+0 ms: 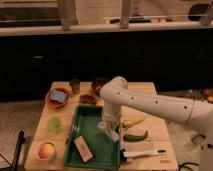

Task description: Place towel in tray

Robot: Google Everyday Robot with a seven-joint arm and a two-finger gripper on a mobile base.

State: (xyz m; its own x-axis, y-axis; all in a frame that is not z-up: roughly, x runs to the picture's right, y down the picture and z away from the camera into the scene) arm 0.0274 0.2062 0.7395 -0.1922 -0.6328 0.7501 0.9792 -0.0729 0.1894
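- Your tool (110,119) hangs over the right side of the tray (85,116), opening to release the towel (108,129).
- Left for you: finish letting go.

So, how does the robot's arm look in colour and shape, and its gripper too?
The arm is white, built of thick rounded tubes, with a bulbous joint at the bend and a thin darker band near its base end. No loose cables show. The gripper, above the right side of the green tray, looks pale as well.
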